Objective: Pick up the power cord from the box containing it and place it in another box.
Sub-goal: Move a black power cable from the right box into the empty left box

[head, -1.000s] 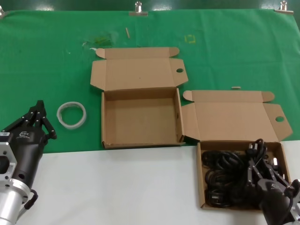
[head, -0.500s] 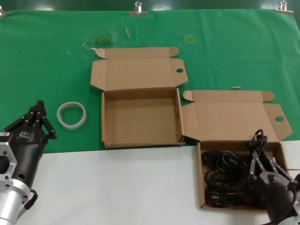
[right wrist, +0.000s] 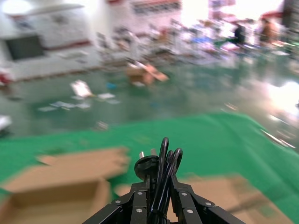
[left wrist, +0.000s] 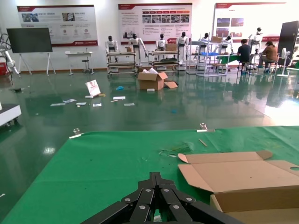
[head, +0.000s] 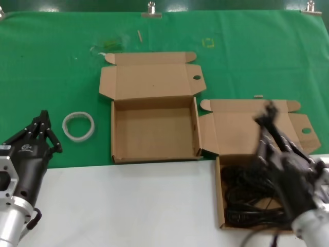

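Right pincer (head: 267, 121) raised, power cord (right wrist: 163, 163) wrist-visible.

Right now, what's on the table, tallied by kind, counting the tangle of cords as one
Cardboard boxes: 2, the empty box and the box of cords
Cord piles: 1, the black cords
Cords in the right gripper: 1, the power cord
Tape rings: 1, the white ring
Total: 5

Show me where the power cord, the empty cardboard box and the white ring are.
power cord (right wrist: 163, 172), right wrist view, looped strands above the right gripper's fingertips.
empty cardboard box (head: 154, 128), head view, bare brown floor.
white ring (head: 78, 125), head view, its rim on the green cloth.
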You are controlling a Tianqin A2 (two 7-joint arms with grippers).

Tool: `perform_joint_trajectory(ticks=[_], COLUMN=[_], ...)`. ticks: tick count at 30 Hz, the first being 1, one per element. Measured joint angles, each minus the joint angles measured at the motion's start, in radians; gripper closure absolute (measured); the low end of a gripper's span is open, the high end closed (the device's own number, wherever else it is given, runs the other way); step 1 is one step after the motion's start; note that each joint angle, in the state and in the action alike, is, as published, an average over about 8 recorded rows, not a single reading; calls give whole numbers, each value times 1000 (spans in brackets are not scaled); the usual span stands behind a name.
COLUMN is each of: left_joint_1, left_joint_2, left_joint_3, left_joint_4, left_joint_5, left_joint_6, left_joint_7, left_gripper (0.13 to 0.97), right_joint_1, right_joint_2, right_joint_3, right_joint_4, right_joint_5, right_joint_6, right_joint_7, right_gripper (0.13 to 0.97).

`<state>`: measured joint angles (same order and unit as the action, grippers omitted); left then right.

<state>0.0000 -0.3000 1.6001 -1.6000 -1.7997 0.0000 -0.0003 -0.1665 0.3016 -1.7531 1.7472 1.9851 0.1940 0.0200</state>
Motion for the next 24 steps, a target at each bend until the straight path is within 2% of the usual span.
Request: perform_joint_trajectory(ticks=[6,13,19,24], left_joint_1=[0,0,0,0], left_joint_2=[0,0,0,0], left_joint_3=[0,0,0,0], left_joint_4=[0,0,0,0], left_joint_5=[0,0,0,0], left_joint_6=[0,0,0,0], left_joint_7=[0,0,0,0], left_gripper=[957,957,957,957], right_joint_1=[161,410,554,643], right_joint_2=[66,64,-20,-89], right_joint_3=[-133,-252,-237,-203], right_joint_4=[-59,-314,-559,-722], right_joint_5=[25,-3,-32,-59], right_joint_6=[-58,-227,-395,-478], right_joint_7=[-21,-7,-66,-125], right_gripper=[882,882,882,882])
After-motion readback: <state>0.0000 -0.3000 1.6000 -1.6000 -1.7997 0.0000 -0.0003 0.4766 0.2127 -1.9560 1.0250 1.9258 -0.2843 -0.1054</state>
